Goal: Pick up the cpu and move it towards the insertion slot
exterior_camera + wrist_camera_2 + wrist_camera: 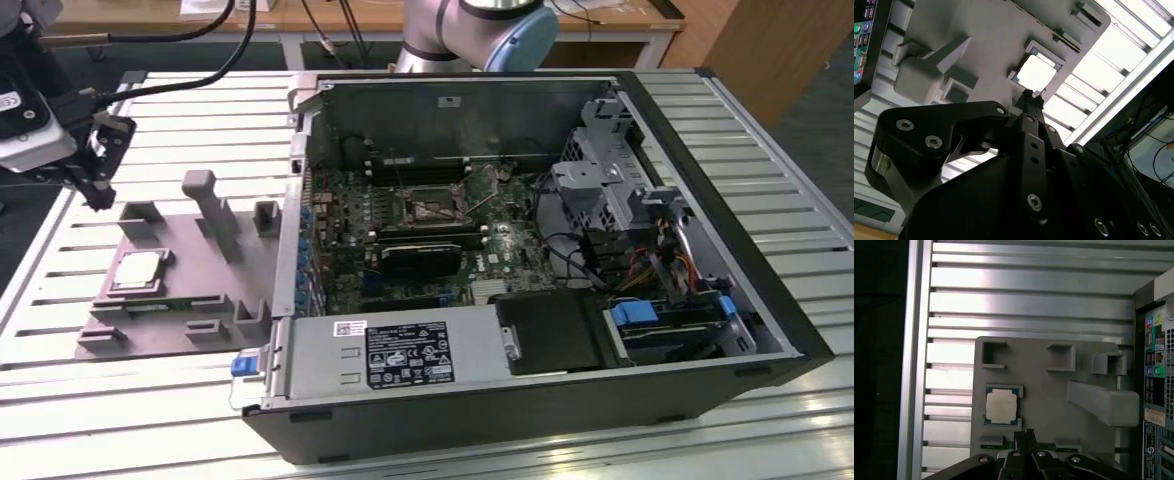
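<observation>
The cpu [138, 270], a flat square chip with a silvery top, lies in a recess of the grey fixture plate [180, 300] on the exterior view's left. My gripper [98, 192] hangs above the far end of that plate, apart from the chip. Its fingers are shut with nothing between them. Both wrist views show the cpu [1036, 72] [1001, 406] just beyond the closed fingertips [1028, 96] [1024, 436]. The insertion slot [430, 207], a square socket with a metal frame, sits on the board inside the open computer case [694, 300].
The fixture plate carries several raised grey blocks, among them a tall post [211, 205]. The case wall [291, 200] stands between the plate and the board. Inside are a black block [416, 260], a drive cage [601, 180] and cables. The slatted metal table [80, 380] lies all around.
</observation>
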Available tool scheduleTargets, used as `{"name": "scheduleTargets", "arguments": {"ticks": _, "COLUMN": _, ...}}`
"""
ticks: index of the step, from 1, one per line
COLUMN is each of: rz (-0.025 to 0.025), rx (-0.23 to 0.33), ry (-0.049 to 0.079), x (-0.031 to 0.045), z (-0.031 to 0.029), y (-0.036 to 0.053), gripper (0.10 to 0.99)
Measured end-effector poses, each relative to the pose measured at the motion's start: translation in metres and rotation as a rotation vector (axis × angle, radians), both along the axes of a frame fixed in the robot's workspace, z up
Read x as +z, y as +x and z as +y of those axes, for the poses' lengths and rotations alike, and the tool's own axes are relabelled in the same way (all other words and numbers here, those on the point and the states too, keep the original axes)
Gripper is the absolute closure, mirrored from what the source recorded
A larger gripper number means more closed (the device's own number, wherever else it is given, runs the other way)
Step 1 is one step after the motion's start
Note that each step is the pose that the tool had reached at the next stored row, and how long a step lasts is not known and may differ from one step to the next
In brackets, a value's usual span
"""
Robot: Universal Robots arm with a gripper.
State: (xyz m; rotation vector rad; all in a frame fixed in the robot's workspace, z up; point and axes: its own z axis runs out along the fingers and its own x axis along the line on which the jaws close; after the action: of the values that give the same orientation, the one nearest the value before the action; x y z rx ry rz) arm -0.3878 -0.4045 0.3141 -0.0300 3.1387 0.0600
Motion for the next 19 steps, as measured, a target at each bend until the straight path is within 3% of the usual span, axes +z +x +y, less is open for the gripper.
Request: {"name": "scheduleTargets", "arguments": {"ticks": 19, "rz": -0.0005, "rx": 0.0, "ry": 0.0, "x": -0.0345, "z": -0.0008, "y": -0.0094, "gripper": 0.984}}
